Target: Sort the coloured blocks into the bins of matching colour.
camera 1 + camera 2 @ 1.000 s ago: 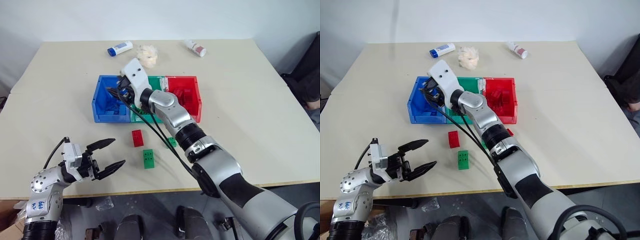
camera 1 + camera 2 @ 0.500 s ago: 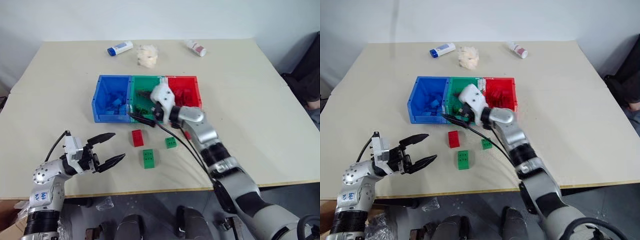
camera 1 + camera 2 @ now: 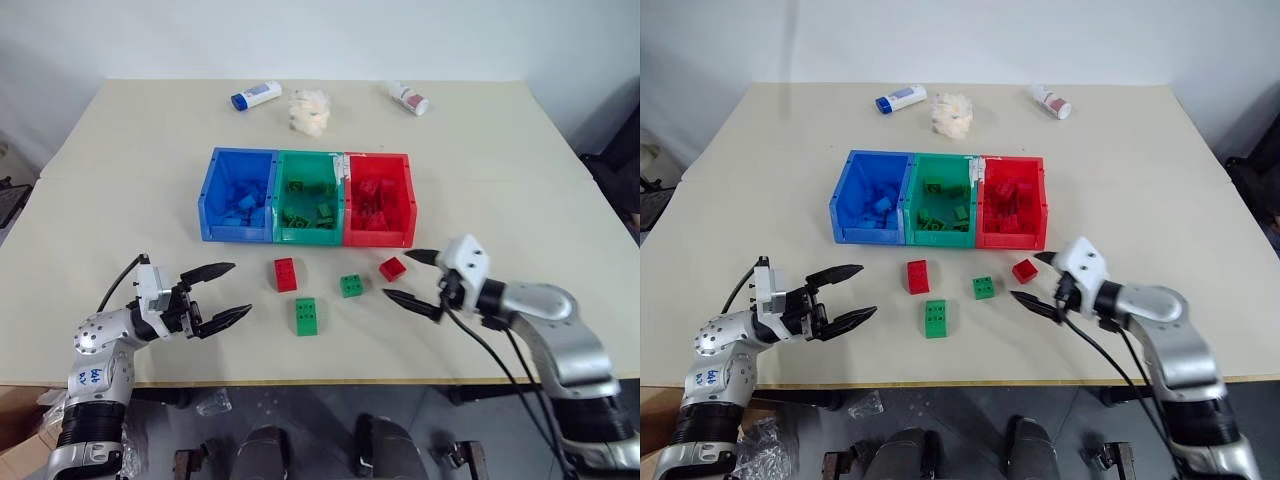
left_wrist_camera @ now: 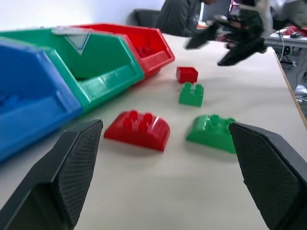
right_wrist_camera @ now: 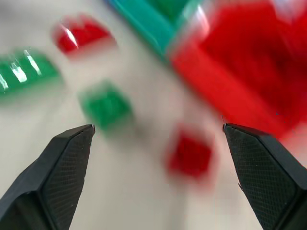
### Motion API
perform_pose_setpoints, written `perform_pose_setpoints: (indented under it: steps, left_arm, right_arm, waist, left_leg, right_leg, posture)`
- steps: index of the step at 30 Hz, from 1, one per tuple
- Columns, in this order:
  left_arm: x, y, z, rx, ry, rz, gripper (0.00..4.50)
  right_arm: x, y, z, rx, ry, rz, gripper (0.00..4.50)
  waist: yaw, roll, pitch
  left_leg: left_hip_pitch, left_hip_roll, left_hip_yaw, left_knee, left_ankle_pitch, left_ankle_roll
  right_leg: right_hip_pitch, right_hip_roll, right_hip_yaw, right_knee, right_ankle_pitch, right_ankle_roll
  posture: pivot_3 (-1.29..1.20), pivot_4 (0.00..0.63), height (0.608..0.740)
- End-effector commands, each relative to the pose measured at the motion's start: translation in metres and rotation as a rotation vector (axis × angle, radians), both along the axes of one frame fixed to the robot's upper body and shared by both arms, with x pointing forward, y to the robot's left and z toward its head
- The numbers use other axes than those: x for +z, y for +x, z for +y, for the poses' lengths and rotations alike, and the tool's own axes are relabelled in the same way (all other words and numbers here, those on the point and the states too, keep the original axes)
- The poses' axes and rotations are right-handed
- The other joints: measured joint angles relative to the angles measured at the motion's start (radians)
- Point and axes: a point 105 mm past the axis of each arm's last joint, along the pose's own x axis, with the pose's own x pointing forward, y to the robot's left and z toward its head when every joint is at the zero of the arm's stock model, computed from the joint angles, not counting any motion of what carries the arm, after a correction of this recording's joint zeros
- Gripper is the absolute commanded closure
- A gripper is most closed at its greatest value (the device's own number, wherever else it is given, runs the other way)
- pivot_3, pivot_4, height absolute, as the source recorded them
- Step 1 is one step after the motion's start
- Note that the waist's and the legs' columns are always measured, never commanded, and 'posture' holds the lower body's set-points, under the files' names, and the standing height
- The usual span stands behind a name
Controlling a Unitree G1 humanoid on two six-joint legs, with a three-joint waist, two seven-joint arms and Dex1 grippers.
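The joined bins, blue [image 3: 235,232], green [image 3: 308,236] and red [image 3: 378,238], stand mid-table with several blocks inside. In front of them lie a long red block [image 3: 285,274], a large green block [image 3: 306,316], a small green block [image 3: 351,285] and a small red block [image 3: 392,268]. My left gripper [image 3: 240,288] hovers open at the front left, pointing at the long red block [image 4: 139,129]. My right gripper [image 3: 1025,276] is open at the front right, its fingertips just short of the small red block [image 5: 189,153], not touching it.
At the table's far edge lie a blue-capped white tube [image 3: 256,95], a fluffy wad [image 3: 309,110] and a white tube [image 3: 409,98] with a reddish label. The table's front edge runs under both arms. In the left wrist view a person [image 4: 184,17] sits beyond the table.
My right arm has swung back from over the blue bin to the front right and sunk toward the table, jaws now wider. The camera has shifted slightly. My left gripper has hardly moved.
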Motion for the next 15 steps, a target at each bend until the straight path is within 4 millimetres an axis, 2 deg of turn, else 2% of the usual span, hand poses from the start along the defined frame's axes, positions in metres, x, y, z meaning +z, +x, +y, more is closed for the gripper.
perform_pose_setpoints:
  steps: [1,4,7,11,15]
  left_arm:
    - [0.006,0.000,0.005,-0.008,0.021,-0.029,0.00]
    - [0.006,0.002,0.006,-0.010,0.022,-0.030,0.00]
    - [0.007,0.003,0.004,-0.020,0.023,-0.035,0.00]
    - [0.009,0.006,0.001,-0.025,0.022,-0.041,0.00]
    - [0.010,0.005,-0.002,-0.029,0.018,-0.051,0.00]
  right_arm:
    - [0.016,-0.022,-0.020,-0.038,-0.028,-0.027,0.03]
    - [0.013,-0.028,-0.026,-0.059,-0.044,-0.002,0.03]
    - [0.010,-0.022,-0.021,-0.071,-0.020,0.006,0.03]
    - [0.003,-0.008,-0.012,-0.088,0.005,-0.001,0.03]
    - [-0.012,0.020,0.005,-0.117,0.032,0.006,0.03]
  waist:
    - [0.000,0.000,0.000]
    - [-0.002,0.000,0.000]
    - [-0.002,0.000,0.000]
    - [-0.001,0.000,0.000]
    - [-0.004,0.000,0.000]
  left_leg:
    - [0.001,0.000,0.000,0.000,0.000,0.000]
    - [0.001,0.001,0.000,0.000,0.000,0.000]
    - [0.002,0.001,0.000,0.000,0.000,0.000]
    - [0.002,0.001,0.000,0.000,0.000,0.000]
    - [0.001,0.001,0.001,0.001,0.000,0.000]
  right_leg:
    - [0.000,0.000,0.000,0.000,0.000,0.000]
    - [0.000,0.000,0.000,0.001,0.000,-0.001]
    - [0.000,0.001,0.000,0.001,0.001,-0.001]
    - [0.000,0.001,0.000,0.001,0.001,-0.001]
    - [0.001,0.001,0.000,0.001,0.001,-0.001]
  posture:
    - [0.00,0.150,0.740]
    - [0.00,0.150,0.740]
    - [0.00,0.150,0.740]
    - [0.00,0.150,0.740]
    - [0.00,0.150,0.740]
